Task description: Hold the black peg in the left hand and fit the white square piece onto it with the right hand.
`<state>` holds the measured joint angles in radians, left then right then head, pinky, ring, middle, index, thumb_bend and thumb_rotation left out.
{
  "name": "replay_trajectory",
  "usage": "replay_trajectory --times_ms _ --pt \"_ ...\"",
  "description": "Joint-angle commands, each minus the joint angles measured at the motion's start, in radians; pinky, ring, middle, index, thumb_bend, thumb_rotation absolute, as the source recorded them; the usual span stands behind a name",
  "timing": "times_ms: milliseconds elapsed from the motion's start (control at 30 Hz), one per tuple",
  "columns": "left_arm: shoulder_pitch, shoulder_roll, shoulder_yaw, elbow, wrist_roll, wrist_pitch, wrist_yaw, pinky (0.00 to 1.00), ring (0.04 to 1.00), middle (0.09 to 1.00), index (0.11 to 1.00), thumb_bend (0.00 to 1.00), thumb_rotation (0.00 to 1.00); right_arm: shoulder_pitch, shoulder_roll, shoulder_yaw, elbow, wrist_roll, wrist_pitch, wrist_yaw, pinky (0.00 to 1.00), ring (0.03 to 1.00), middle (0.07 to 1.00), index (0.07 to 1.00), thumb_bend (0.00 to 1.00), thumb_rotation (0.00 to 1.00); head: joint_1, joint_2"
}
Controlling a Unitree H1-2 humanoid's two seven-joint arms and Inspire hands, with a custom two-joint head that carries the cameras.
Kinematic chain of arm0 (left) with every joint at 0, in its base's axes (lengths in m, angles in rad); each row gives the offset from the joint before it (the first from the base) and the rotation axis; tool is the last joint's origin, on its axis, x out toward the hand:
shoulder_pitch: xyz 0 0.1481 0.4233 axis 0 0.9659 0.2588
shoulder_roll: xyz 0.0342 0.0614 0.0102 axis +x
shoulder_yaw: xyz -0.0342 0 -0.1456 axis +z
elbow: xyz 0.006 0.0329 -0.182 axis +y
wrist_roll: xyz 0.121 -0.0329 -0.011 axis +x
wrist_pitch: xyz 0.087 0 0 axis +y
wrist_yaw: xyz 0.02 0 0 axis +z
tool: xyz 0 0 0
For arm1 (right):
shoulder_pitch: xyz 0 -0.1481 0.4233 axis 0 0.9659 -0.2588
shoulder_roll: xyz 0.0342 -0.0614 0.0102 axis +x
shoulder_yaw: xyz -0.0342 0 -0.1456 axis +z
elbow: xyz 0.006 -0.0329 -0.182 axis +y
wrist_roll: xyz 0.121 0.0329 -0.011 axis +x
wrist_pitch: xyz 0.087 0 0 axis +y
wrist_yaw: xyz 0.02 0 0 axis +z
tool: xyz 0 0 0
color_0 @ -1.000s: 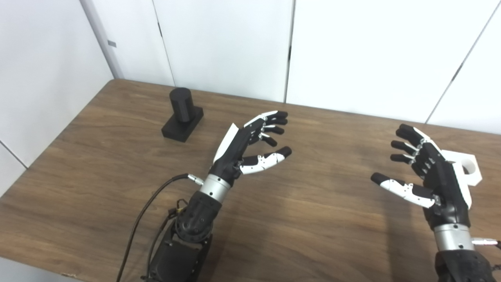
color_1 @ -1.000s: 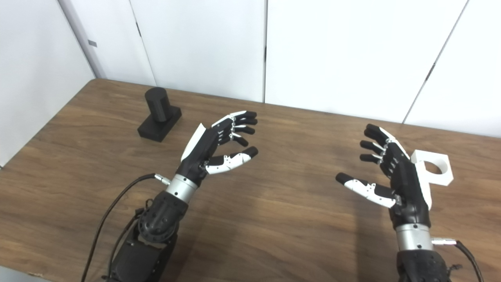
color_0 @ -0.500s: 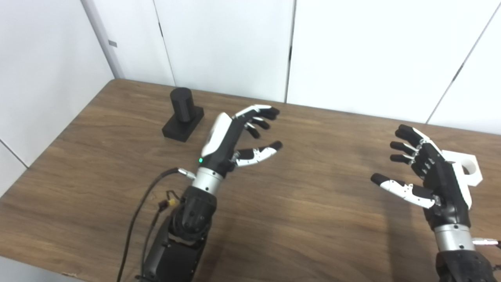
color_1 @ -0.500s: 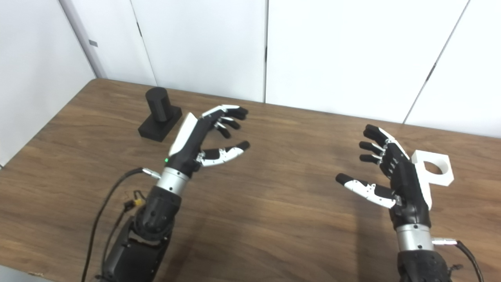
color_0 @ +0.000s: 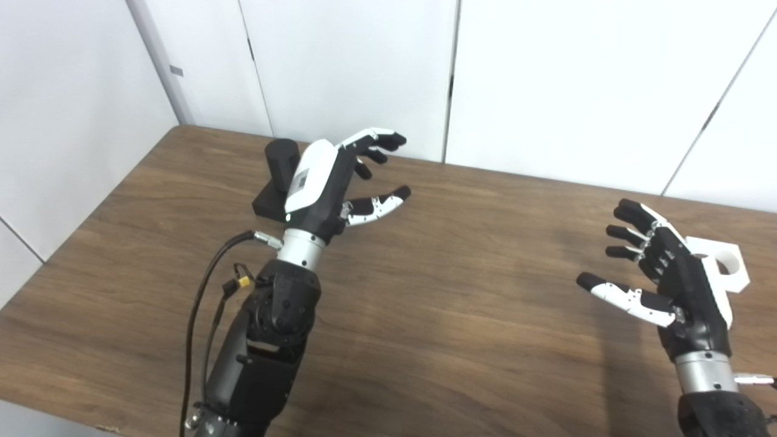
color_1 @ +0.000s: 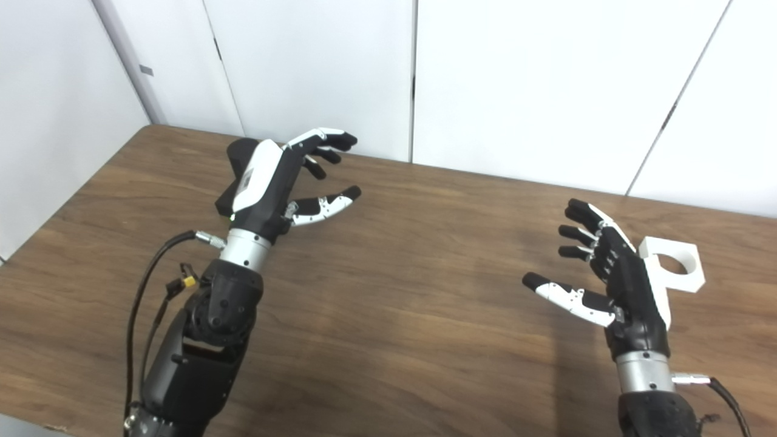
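Both hands hover empty above the table, fingers spread.

The left hand [color_0: 331, 182] is raised with fingers and thumb apart, just in front of the black cylindrical peg on its black square base [color_0: 276, 176], partly hiding it. The right hand [color_0: 671, 276], also spread, holds nothing; the white square plastic piece with a round hole [color_1: 674, 267] lies just behind it on the brown wooden table [color_0: 461, 303].

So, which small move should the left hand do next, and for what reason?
Probably it should swing further left and stay raised, to pass to the left side of the black peg before closing in. The left hand is open, holds nothing, and partly hides the peg, which stands on the table. The right hand waits open beside the white square piece.
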<state>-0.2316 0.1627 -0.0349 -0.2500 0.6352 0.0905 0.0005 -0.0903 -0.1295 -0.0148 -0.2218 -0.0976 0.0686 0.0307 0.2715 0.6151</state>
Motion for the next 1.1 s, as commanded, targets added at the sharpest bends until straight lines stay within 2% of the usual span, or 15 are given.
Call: replay_trajectory --times_ms 0,267,433,567,733,933,1067 --pt "-0.057 0.029 0.017 -0.024 0.037 0.008 0.031 0.54 0.659 0.712 0.709 0.61 0.05 -0.035 -0.008 -0.009 -0.046 0.011 -0.017 0.002 0.67 0.769 0.832 0.819 0.65 0.04 0.0 0.001" --pt "-0.094 0.092 0.055 0.011 0.064 0.046 0.027 0.6 0.7 0.747 0.742 0.6 0.1 -0.031 -0.012 -0.01 -0.046 0.018 -0.021 0.008 0.66 0.756 0.832 0.823 0.65 0.04 0.002 0.003" --pt "-0.114 0.119 0.062 0.031 0.107 0.095 0.031 0.6 0.727 0.774 0.771 0.63 0.2 -0.031 -0.015 -0.007 -0.043 0.015 -0.023 0.011 0.66 0.754 0.839 0.823 0.64 0.03 0.002 0.004" --pt "-0.129 0.147 0.065 0.068 0.116 0.084 0.057 0.61 0.741 0.803 0.785 0.62 0.21 -0.03 -0.013 -0.008 -0.041 0.018 -0.025 0.014 0.66 0.753 0.849 0.832 0.64 0.02 0.002 0.003" --pt "-0.158 0.176 0.063 0.131 0.146 0.064 0.128 0.63 0.767 0.818 0.764 0.65 0.23 -0.028 -0.012 -0.01 -0.035 0.026 -0.034 0.019 0.65 0.747 0.857 0.843 0.64 0.02 0.002 0.003" --pt "-0.201 0.218 0.053 0.176 0.185 0.097 0.138 0.72 0.844 0.856 0.782 0.65 0.3 -0.027 -0.014 -0.011 -0.035 0.025 -0.036 0.022 0.66 0.748 0.862 0.844 0.63 0.01 0.005 0.003" --pt "-0.227 0.241 0.052 0.192 0.2 0.128 0.122 0.71 0.864 0.875 0.796 0.66 0.31 -0.025 -0.015 -0.012 -0.041 0.025 -0.03 0.025 0.66 0.746 0.861 0.837 0.63 0.03 0.003 0.006"
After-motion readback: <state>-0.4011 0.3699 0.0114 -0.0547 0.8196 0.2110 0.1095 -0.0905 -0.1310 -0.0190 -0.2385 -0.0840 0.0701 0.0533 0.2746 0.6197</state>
